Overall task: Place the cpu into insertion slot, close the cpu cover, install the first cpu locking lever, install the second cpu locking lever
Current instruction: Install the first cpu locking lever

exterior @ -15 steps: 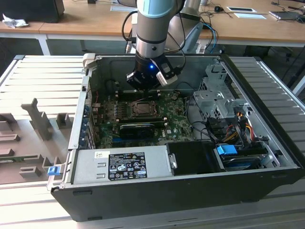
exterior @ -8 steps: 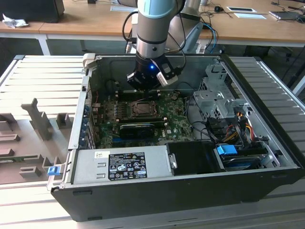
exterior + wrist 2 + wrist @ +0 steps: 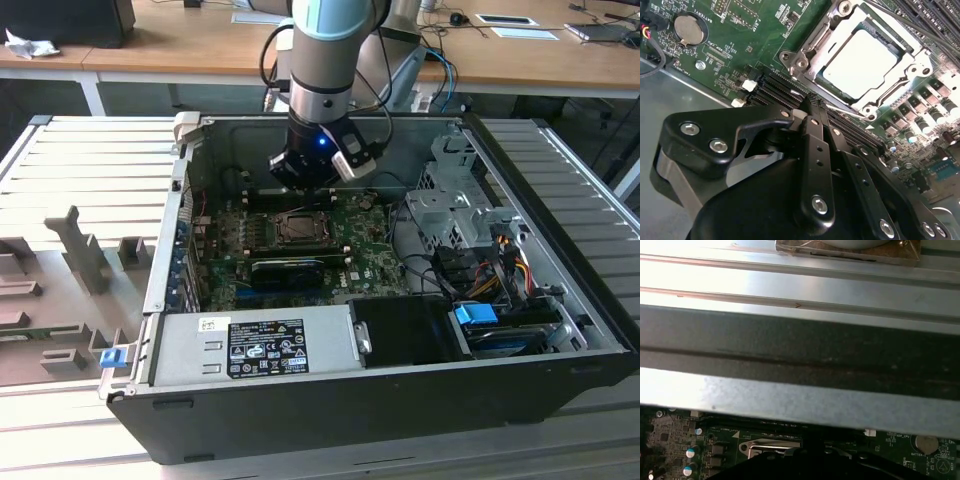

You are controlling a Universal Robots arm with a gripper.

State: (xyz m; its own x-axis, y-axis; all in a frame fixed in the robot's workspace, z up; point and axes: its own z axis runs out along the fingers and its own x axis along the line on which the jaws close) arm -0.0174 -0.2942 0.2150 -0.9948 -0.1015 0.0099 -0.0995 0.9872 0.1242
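**CPU seated, cover down, gripper parked just above socket**

While you look thru the second wrist view, start w/ what's nearest the lens: the gripper (image 3: 812, 107), black linkage, fingers brought together to a narrow tip w/ nothing between them. That tip sits just short of the socket's near edge, over the black memory slots (image 3: 775, 90); I judge it's held narrow so it can work a thin lever.

Just beyond, the cpu (image 3: 860, 62) lies flat in the insertion slot (image 3: 872, 40), pale top showing thru the cut-out of the cpu cover (image 3: 815, 47). Cover looks down over the chip, its frame flat round the edges. A thin wire lever (image 3: 845, 111) runs along the socket's near side; can't tell if it's latched.

Further off on the green motherboard (image 3: 740, 40), a coin battery (image 3: 690, 28) sits well apart from the socket.

In the exterior view, the arm (image 3: 325, 70) comes straight down into the open pc case (image 3: 400, 395), so the gripper hangs right over the socket.
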